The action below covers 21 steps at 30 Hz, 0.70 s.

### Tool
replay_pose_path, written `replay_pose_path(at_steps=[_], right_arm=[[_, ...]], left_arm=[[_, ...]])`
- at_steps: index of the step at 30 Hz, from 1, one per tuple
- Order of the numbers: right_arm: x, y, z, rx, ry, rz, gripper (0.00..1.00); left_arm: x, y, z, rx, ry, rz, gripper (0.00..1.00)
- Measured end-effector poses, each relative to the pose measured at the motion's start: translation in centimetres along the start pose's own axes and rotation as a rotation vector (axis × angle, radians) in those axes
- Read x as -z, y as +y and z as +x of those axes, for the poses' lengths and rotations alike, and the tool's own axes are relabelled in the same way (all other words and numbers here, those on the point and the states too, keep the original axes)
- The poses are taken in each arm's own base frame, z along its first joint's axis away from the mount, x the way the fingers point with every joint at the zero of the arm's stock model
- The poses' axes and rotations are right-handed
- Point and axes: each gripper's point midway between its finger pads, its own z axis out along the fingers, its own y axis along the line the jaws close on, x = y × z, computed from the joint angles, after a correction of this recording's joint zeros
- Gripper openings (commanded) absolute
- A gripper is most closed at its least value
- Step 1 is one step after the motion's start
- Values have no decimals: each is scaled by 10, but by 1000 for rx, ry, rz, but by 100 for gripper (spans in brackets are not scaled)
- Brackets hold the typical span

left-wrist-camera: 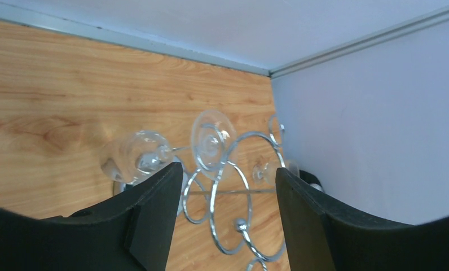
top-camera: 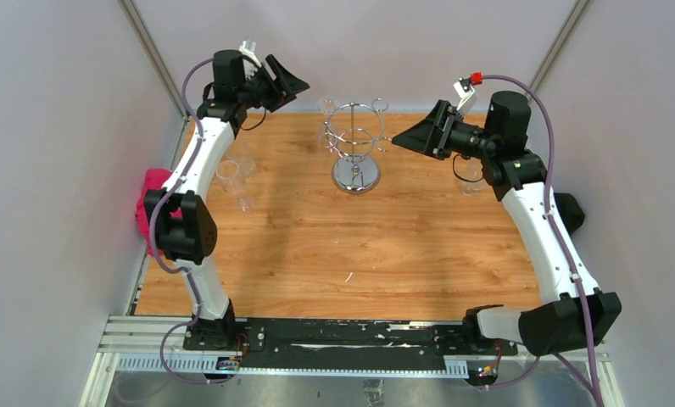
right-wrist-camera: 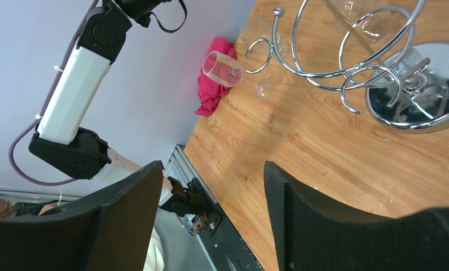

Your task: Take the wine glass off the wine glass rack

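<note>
Pale grey walls enclosing a light wooden tabletop (top-camera: 317, 246), seen from above. Upper centre of the frame: shiny chrome wire wine glass rack (top-camera: 355, 144) with a round mirrored base, upright on the wood, one clear wine glass (top-camera: 327, 106) hanging from its looped ring top. Black two-finger left gripper (top-camera: 287, 85) raised at the upper left of the rack, apart from it, fingers spread with nothing between them. Black right gripper (top-camera: 404, 136) level with the ring, just right of it and pointing at it, fingers likewise spread and empty. Other clear stemmed glasses (top-camera: 231, 174) standing on the wood at left centre, close to the left arm. One more clear glass (top-camera: 471, 180) beside the right arm. Crumpled pink cloth (top-camera: 150, 203) at the table's left edge.

Left wrist view: spread black fingers (left-wrist-camera: 149, 220) framing the rack's ring from above, one hanging wine glass beyond them, not touched.

Right wrist view: parted fingers (right-wrist-camera: 126, 220) along the bottom, rack in the upper right corner, pink cloth and a clear glass beside it at top centre.
</note>
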Motion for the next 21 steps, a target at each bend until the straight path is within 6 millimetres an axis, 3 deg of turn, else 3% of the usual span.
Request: replay_pose_path(at_steps=[5,9,21], right_arm=[[-5,-9,0,-15,6,15,70],[-8,-13,-2,-21,7,23,70],[-11,-19,-3,-31,9,34,70]], left_arm=[[-26,38,13,26,50,-72,66],[-40,53,19,32,77,-102,66],[-55,33,26,-1,99,-65,65]])
